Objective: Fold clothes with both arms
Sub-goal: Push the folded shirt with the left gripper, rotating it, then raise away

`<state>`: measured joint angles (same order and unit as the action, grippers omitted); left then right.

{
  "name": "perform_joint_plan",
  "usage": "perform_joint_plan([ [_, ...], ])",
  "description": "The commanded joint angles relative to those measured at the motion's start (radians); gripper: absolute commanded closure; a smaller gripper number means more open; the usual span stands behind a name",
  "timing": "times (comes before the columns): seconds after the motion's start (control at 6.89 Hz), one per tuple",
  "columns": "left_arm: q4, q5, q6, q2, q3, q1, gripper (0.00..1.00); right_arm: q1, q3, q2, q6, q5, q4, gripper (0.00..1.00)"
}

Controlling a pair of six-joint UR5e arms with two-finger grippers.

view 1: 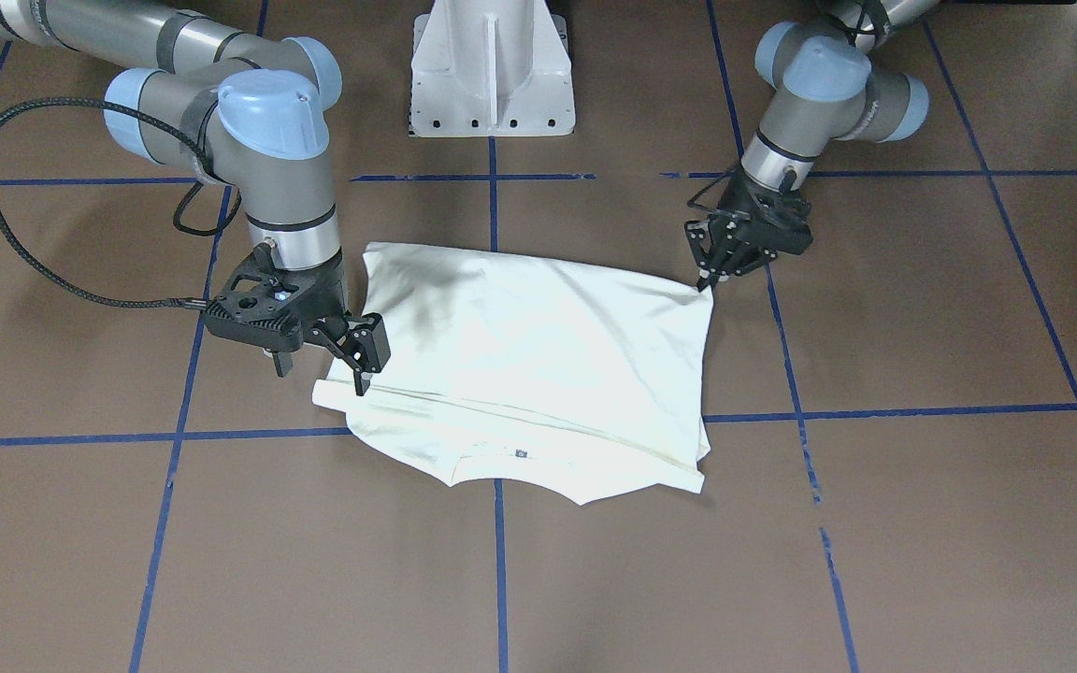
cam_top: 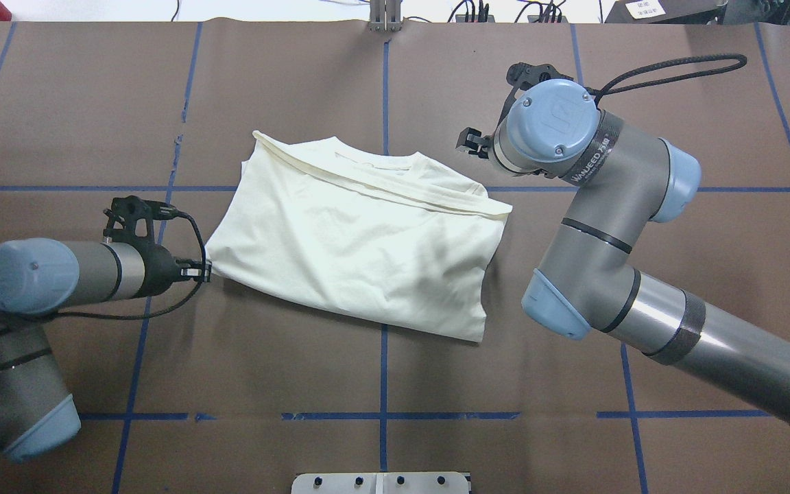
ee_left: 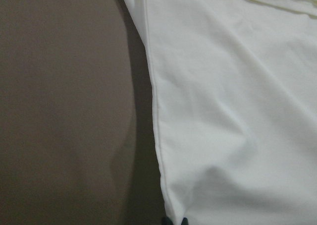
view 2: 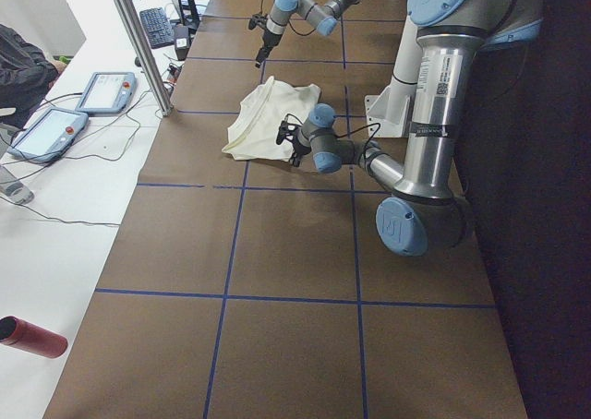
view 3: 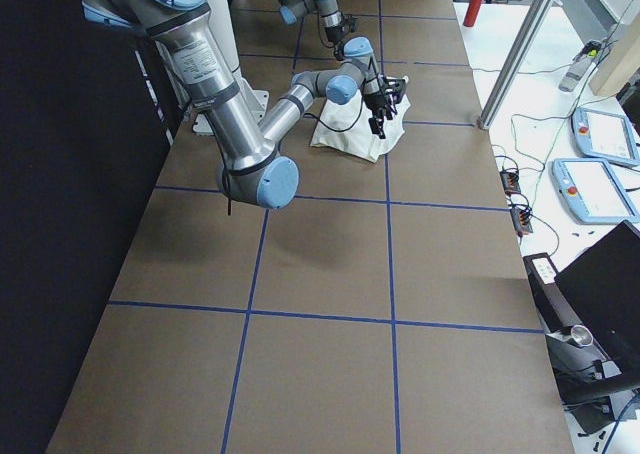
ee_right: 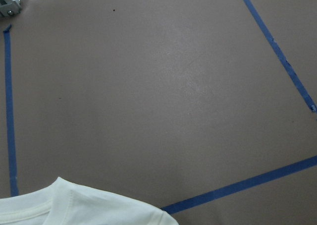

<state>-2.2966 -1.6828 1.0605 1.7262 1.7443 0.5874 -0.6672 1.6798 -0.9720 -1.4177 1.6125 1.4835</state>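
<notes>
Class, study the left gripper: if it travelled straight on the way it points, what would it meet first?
The T-shirt: the left gripper has its tips closed at the shirt's corner and seems to be gripping it already, though depth is unclear.

Bright, even light is washing out the T-shirt [view 1: 548, 365]; the right arm [view 1: 267, 159] is casting a soft shadow across it.

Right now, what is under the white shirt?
The brown table, with blue tape lines running beneath the shirt. Anything else underneath is covered by cloth.
</notes>
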Motion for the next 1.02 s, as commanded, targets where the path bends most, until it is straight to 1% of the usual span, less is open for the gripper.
perform_joint_plan([
  [0.0, 0.011, -0.005, -0.131, 0.195, -0.256, 0.170, 1.00, 0.001, 0.001, 0.001, -0.001, -0.002, 0.000, 0.00],
  [0.29, 0.016, 0.005, -0.183, 0.484, -0.623, 0.247, 1.00, 0.001, 0.001, 0.002, -0.003, -0.002, 0.000, 0.00],
  [0.44, 0.003, 0.026, -0.186, 0.615, -0.782, 0.256, 1.00, 0.001, 0.011, 0.001, -0.006, -0.002, 0.000, 0.00],
  [0.58, -0.007, 0.032, -0.188, 0.637, -0.801, 0.264, 1.00, 0.003, 0.024, 0.001, -0.012, 0.000, 0.001, 0.00],
  [0.73, -0.012, 0.029, -0.188, 0.632, -0.801, 0.279, 1.00, 0.009, 0.026, 0.004, -0.018, -0.002, 0.001, 0.00],
  [0.87, -0.053, 0.026, -0.235, 0.609, -0.798, 0.297, 0.01, 0.015, 0.024, 0.009, -0.020, -0.002, 0.000, 0.00],
])
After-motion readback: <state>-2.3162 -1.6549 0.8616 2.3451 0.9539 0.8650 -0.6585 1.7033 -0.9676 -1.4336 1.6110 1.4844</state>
